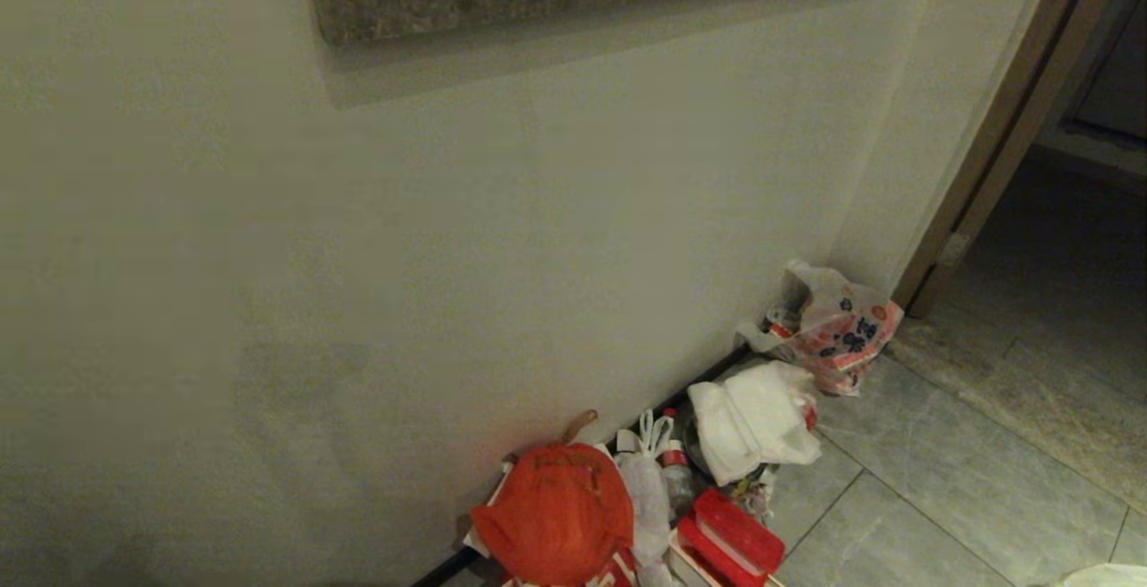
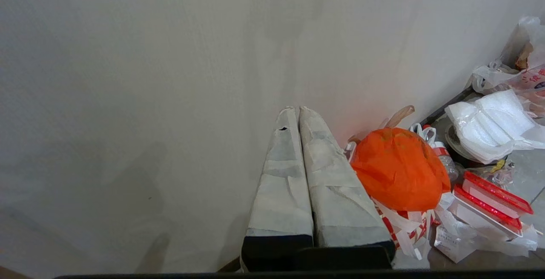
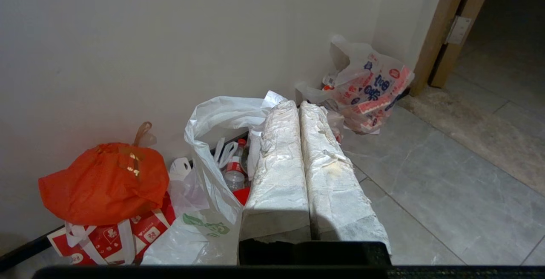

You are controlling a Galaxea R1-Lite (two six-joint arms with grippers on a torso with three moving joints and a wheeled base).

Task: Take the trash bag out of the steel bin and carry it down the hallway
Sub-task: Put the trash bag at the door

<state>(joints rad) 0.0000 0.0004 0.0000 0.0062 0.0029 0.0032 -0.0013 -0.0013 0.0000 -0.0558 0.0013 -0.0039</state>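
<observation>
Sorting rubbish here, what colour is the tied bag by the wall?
Orange-red, clearest in the left wrist view.

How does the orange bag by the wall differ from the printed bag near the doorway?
The orange bag is solid orange-red and opaque; the printed bag is clear plastic with red and blue print. The orange bag is knotted shut into a round bundle, while the printed bag slumps with its mouth loose and open. Both sit on the floor against the wall.

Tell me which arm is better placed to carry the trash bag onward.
Right. The thin white crinkly plastic trash bag with green print sits against the right gripper; the left gripper faces bare wall beside the tied orange plastic bag.
</observation>
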